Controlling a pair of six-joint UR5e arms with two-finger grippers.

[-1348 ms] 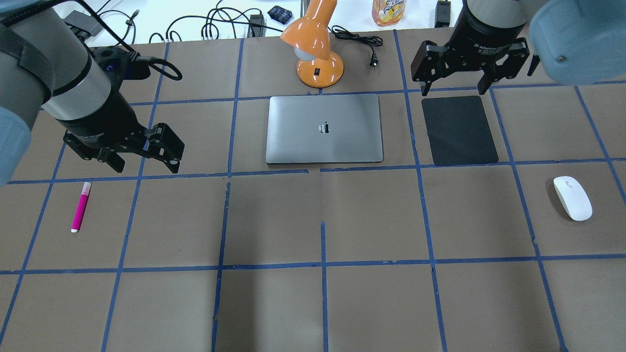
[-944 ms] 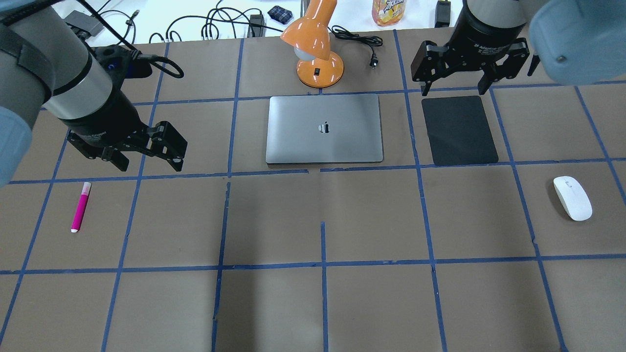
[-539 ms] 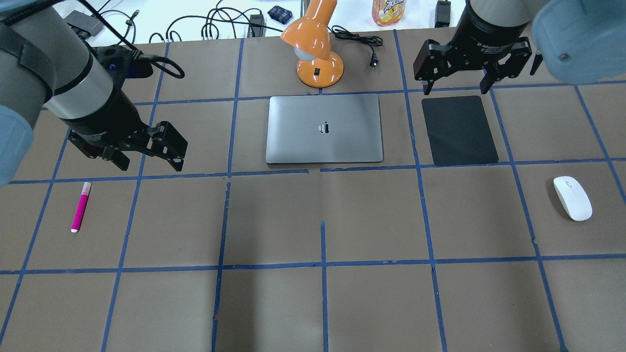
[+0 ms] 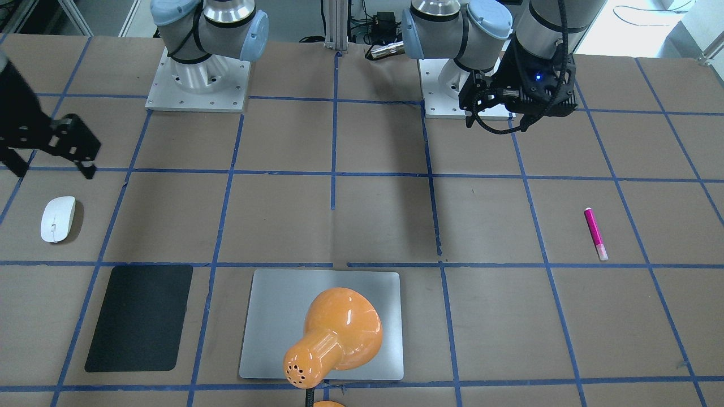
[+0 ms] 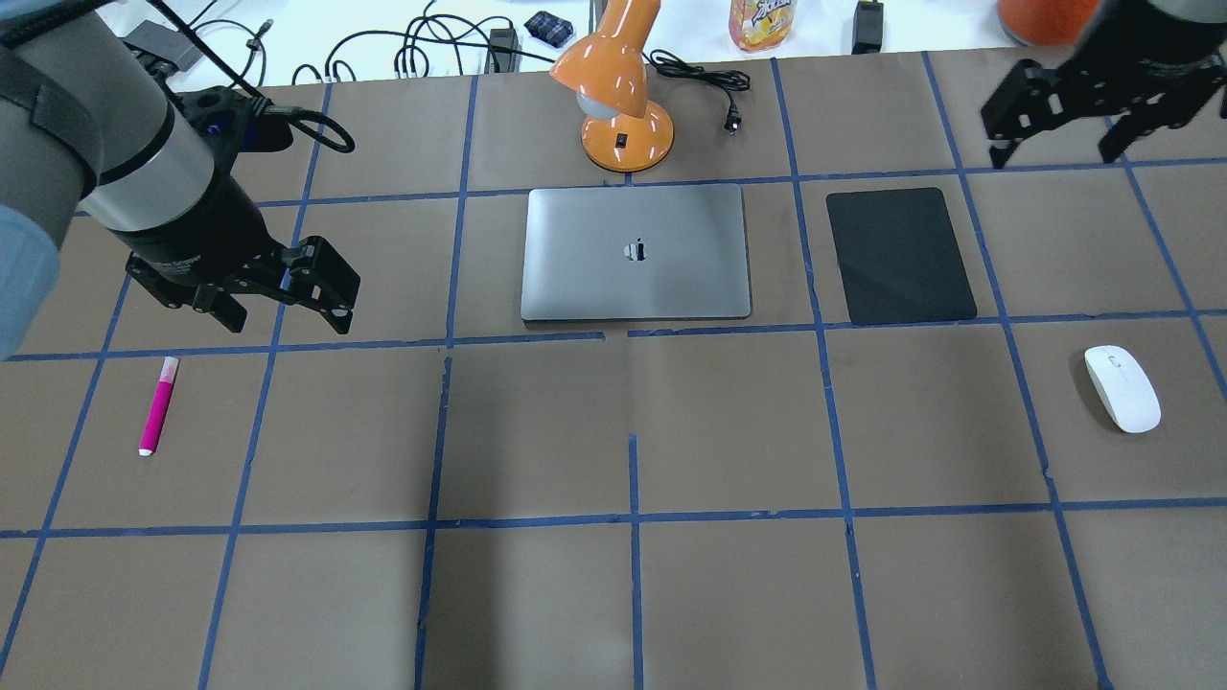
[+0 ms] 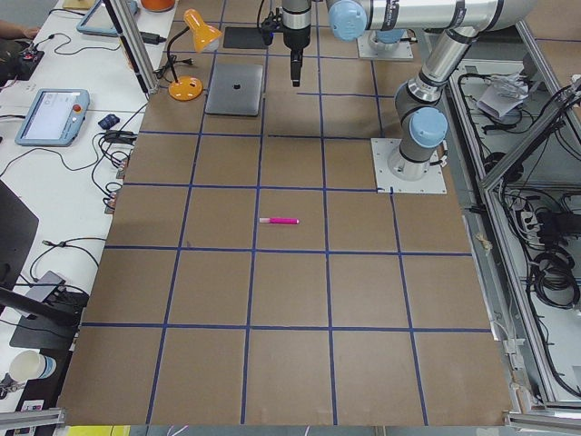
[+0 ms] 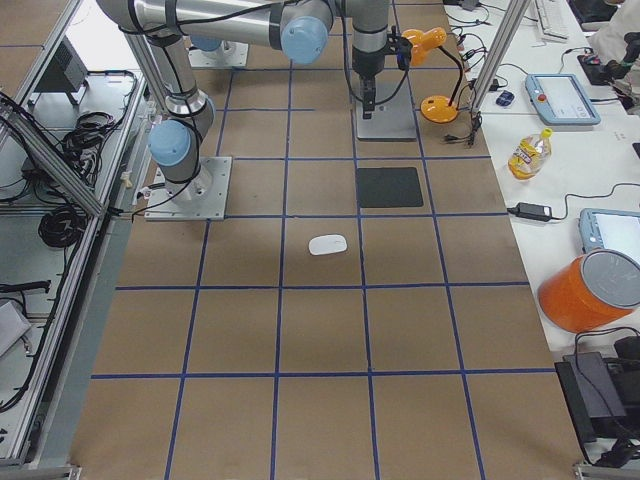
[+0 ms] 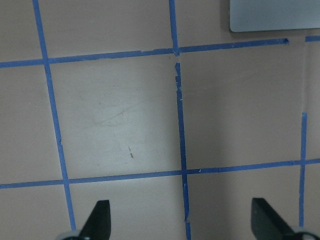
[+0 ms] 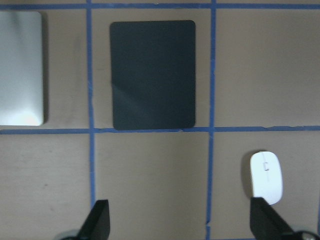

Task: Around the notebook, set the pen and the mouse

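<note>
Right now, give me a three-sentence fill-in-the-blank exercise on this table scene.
The slim magenta-pink pen lies on the robot's ____ side of the brown taped table.
Between the flat silver-grey metallic notebook and the glossy white oval mouse lies a matte ____ rectangular mat.
The left gripper and the right gripper both have their fingers ____, holding nothing.
Missing words: left; black; open.

Brown table (image 5: 729,594), blue tape grid (image 5: 633,518) — an orange lamp (image 5: 628,134) on it.

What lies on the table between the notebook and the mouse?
The black mat, seen in the overhead view: it lies beside the notebook, with the mouse farther right and nearer the robot.
</note>
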